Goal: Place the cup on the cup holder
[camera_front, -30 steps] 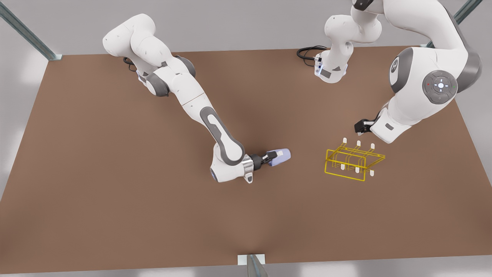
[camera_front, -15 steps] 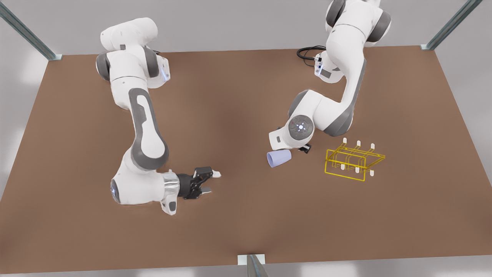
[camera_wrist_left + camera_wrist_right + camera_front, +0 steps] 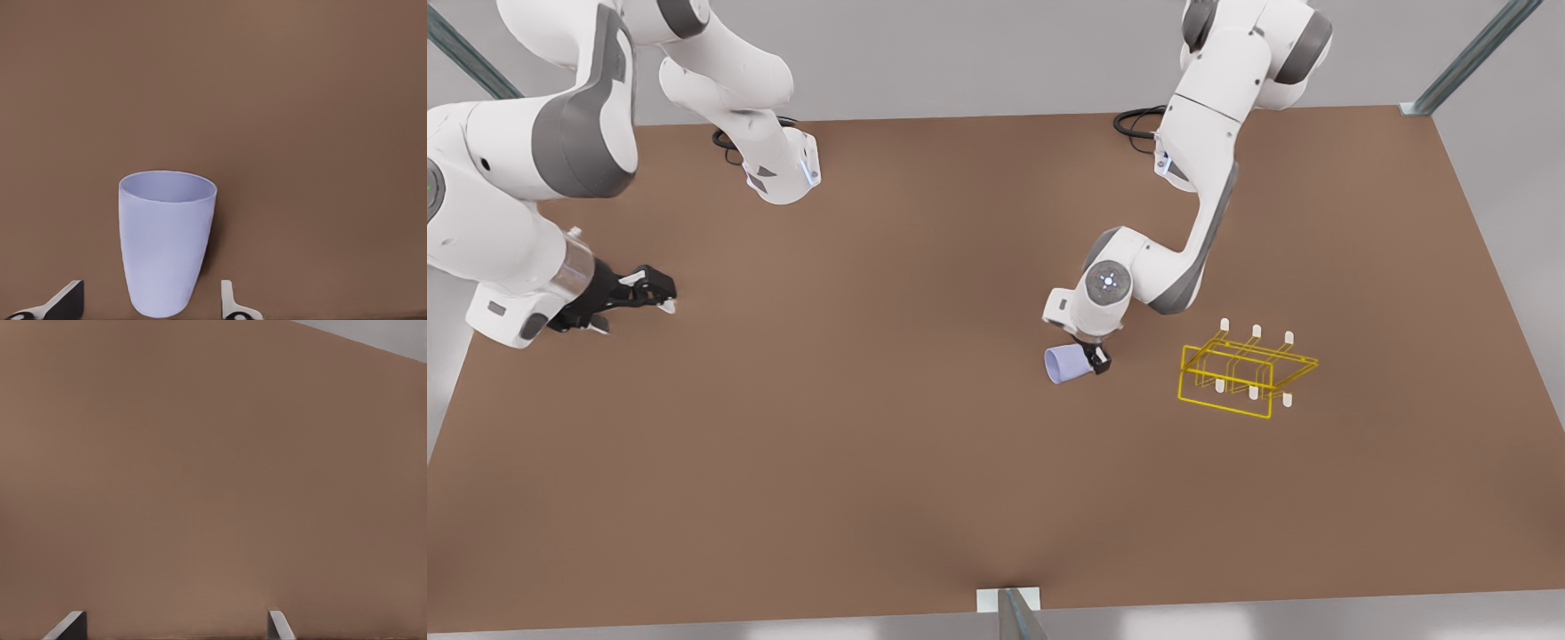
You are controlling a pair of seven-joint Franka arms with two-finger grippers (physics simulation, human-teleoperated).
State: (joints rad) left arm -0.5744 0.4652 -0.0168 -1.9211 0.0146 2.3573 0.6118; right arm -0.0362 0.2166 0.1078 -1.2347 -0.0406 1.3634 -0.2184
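The brown bench (image 3: 871, 462) is bare in front. Farther in, the small lavender-blue tapered cup (image 3: 1069, 364) lies on its side, mouth toward the front view's left. The left gripper (image 3: 1096, 358) is at its narrow base; its fingers (image 3: 230, 305) are spread, one on each side, not touching the cup (image 3: 167, 240). If they close so near the tapered end, I think the smooth cup can slip out or roll away. Near it, on the front view's right, stands the yellow thin-wire cup holder (image 3: 1245, 369) with white-tipped pegs. The right gripper (image 3: 645, 289) waits at the far left, fingers spread, holding nothing.
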